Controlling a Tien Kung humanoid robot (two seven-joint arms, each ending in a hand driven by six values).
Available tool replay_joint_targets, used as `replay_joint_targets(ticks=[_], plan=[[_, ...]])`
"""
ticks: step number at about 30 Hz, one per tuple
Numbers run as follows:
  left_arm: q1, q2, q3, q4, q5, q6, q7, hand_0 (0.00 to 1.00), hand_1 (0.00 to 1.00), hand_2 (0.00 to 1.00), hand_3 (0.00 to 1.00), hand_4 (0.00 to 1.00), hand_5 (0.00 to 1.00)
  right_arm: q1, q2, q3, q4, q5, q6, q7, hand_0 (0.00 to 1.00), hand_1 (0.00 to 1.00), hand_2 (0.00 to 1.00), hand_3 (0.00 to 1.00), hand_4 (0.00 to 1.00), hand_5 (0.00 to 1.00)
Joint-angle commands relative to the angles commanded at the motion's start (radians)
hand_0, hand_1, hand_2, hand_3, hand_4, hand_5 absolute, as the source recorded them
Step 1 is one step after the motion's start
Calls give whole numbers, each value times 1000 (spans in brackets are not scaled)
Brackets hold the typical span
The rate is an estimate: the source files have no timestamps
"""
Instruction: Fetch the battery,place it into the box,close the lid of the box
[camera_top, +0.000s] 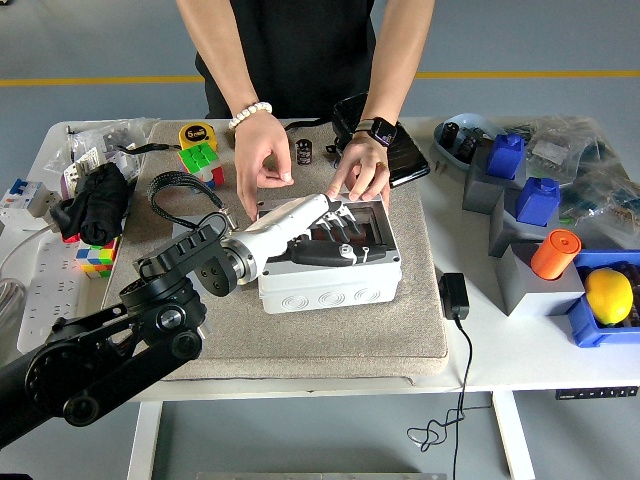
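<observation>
The white junction box (330, 285) sits on the grey mat (300, 330) in the middle of the table. Its dark see-through lid (372, 222) lies down flat on it. A dull orange-red shape, likely the battery (322, 233), shows through the lid. My left hand (338, 238) rests on top of the lid with its fingers bent down, holding nothing. A person at the far side has one hand (262, 160) at the box's far left corner and the other hand (362, 178) on its far edge. My right arm is out of sight.
A yellow tape measure (197, 135), a puzzle cube (203, 160), a black case (178, 190) and a small capacitor (304, 152) lie behind the box. A black adapter (454, 296) lies right of the mat. Blue and grey holders, an orange cylinder (555, 253) and a lemon (608, 295) crowd the right side.
</observation>
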Motion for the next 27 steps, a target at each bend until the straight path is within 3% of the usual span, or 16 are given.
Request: replay_joint_targets(ticks=[5, 8, 9, 11, 13, 14, 15, 20, 21, 27], plan=[[14, 15, -62, -16, -24, 58, -69, 281, 573, 582, 611, 998, 758, 0, 0, -3, 0, 1, 0, 0, 725, 685, 684, 651, 998, 576], [29, 33, -121, 0, -80, 132, -158, 281, 573, 582, 611, 998, 758, 1, 0, -7, -1, 3, 0, 0, 725, 685, 684, 651, 998, 576], [33, 37, -139, 5, -98, 154, -187, 357, 604, 585, 619, 998, 737, 2, 0, -8, -2, 4, 0, 0, 725, 684, 684, 651, 998, 576], [45, 50, -186, 25, -126, 200, -245, 357, 604, 585, 619, 998, 737, 2, -1, -8, -3, 5, 0, 0, 725, 684, 684, 651, 998, 576], [52, 58, -221, 43, -136, 223, -282, 357, 604, 585, 619, 998, 737, 1, -1, -9, -4, 6, 0, 0, 725, 684, 684, 651, 998, 576], [58, 63, -246, 60, -134, 230, -303, 357, 604, 585, 619, 998, 737, 1, -1, -9, -5, 7, 0, 0, 725, 684, 684, 651, 998, 576], [61, 66, -266, 76, -130, 233, -315, 599, 665, 621, 644, 998, 724, 1, -1, -9, -5, 7, 0, 0, 725, 681, 684, 651, 998, 576], [77, 69, -352, 169, -92, 229, -356, 599, 665, 621, 644, 998, 724, 2, -1, -10, -5, 8, -1, 0, 725, 681, 684, 651, 998, 576], [82, 68, -371, 192, -80, 230, -364, 720, 710, 656, 661, 998, 717, 2, -1, -10, -5, 8, -1, 0, 725, 683, 684, 649, 998, 576], [118, 70, -464, 260, -63, 237, -391, 741, 721, 667, 670, 998, 704, 2, -1, -7, -4, 8, -2, 1, 725, 683, 684, 649, 998, 576]])
